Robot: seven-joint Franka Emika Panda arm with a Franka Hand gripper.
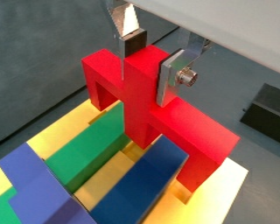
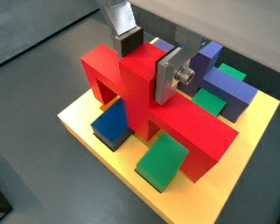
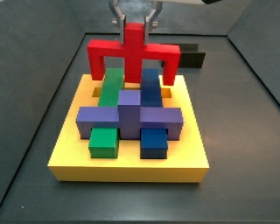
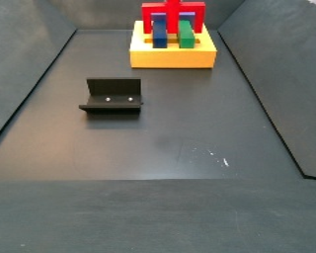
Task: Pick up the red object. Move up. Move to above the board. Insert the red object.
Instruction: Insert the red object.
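My gripper (image 1: 150, 59) is shut on the upright stub of the red object (image 1: 184, 122), with one finger on each side of the stub; both wrist views show this grip (image 2: 149, 59). The red object (image 3: 133, 52) is upright over the far part of the yellow board (image 3: 130, 162). Its two legs straddle the green block (image 3: 112, 86) and the blue block (image 3: 150, 86). The leg ends are just above the board's top face, and they do not sit in slots. In a side view the red object (image 4: 174, 15) and the board (image 4: 174, 57) are at the far end.
A purple block (image 3: 130, 115) crosses the middle of the board, with short green and blue blocks in front. The dark fixture (image 4: 112, 96) stands on the grey floor, away from the board. Dark walls enclose the floor.
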